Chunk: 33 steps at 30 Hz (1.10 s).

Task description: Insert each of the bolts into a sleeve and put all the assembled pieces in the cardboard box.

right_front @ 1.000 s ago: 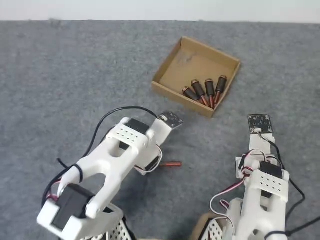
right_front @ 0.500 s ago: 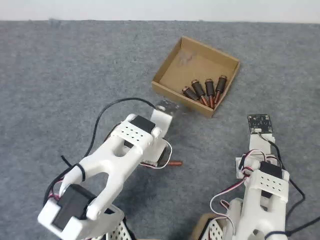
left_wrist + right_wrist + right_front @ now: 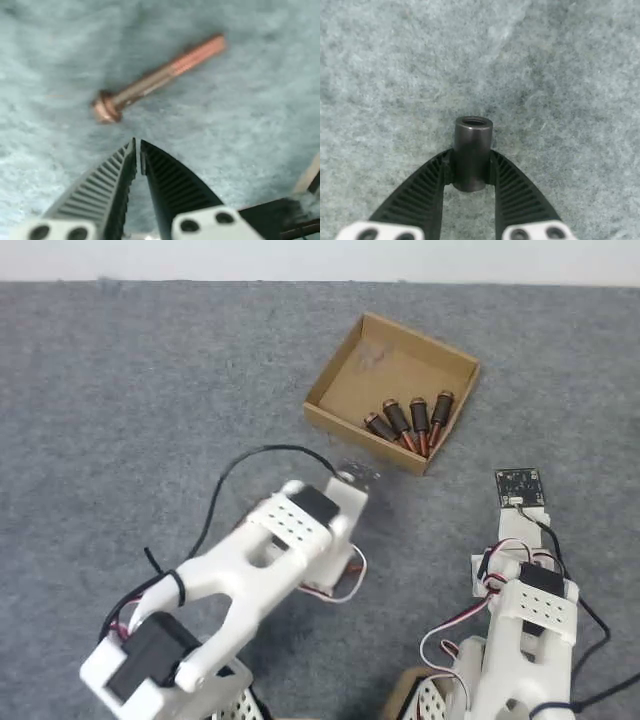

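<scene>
1. The left end effector (image 3: 137, 146) is all but closed and empty. It has swung over the bolt (image 3: 160, 77), which lies on the surface just past its tips, so a pickup looks next.
2. The right end effector (image 3: 471, 159) clamps the sleeve (image 3: 472, 145) upright.
3. Far ahead is the box (image 3: 325, 418), holding four assembled pieces (image 3: 410, 422).

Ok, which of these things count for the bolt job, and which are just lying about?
Job:
bolt, loose
sleeve, in the right gripper
left gripper, shut and empty, near the bolt
cardboard box
four assembled pieces inside it

Just there:
grey mat
black cable on the left arm
</scene>
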Available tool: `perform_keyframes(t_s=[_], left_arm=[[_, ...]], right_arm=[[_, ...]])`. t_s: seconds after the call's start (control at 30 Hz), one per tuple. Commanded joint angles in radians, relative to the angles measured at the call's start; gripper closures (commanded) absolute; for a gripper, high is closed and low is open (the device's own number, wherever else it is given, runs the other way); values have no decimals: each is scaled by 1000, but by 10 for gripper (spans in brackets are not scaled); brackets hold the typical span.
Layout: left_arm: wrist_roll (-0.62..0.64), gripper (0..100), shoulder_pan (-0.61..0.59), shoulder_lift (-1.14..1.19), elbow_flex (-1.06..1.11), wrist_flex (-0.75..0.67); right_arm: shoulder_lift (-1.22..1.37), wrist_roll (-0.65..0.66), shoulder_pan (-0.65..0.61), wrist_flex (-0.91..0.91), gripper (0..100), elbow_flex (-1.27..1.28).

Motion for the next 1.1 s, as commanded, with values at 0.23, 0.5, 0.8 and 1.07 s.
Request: perform_keyframes(t_s=[0.23,0.5,0.8,1.07], left_arm=[[129,989,31,-6,157,-301],[132,989,-192,-2,153,-411],[137,989,-262,181,-15,-423],[384,989,-261,157,-127,-439]], right_arm=[[-7,11,4,-12,991,-3],[-7,11,4,-12,991,-3],[-7,11,4,-12,991,-3],[-7,11,4,-10,991,-3]])
